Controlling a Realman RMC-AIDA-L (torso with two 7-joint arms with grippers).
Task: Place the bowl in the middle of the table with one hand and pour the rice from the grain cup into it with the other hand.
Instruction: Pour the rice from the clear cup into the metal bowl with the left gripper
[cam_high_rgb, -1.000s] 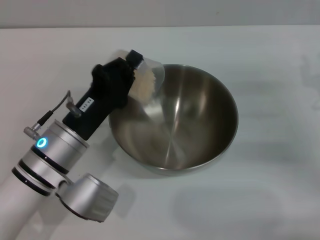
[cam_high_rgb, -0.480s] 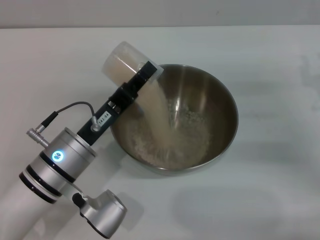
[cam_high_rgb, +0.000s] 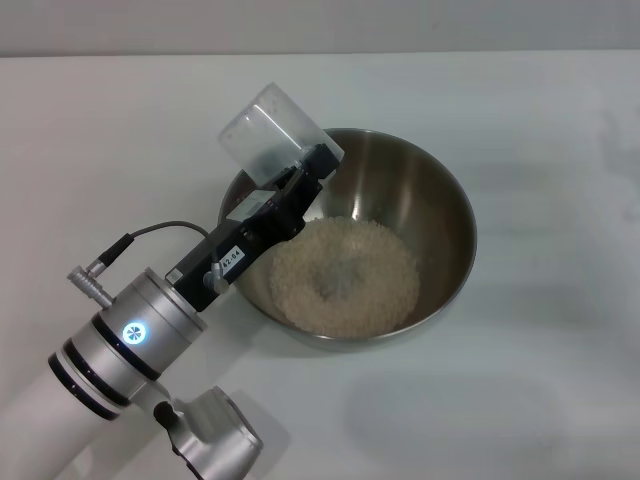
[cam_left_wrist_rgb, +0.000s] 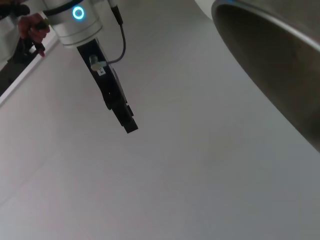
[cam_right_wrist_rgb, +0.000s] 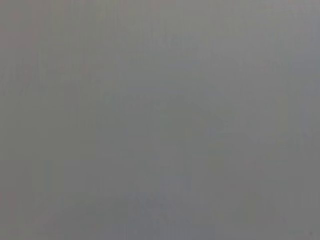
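Because the cup has to drain fully, I hold the grain cup (cam_high_rgb: 270, 132) tipped well past level with my left gripper (cam_high_rgb: 296, 185) clamped on it, its mouth hanging over the far-left rim of the bowl (cam_high_rgb: 440, 180) so nothing spills onto the table (cam_high_rgb: 540, 400). The cup looks empty now, and the rice (cam_high_rgb: 345, 275) lies as a loose heap in the bottom of the bowl, which sits about mid-table. My elbow stays low and to the left, so the forearm clears the rim. I judge the pour finished. My right gripper is in sight only from my left wrist camera, its wrist camera showing only blank grey
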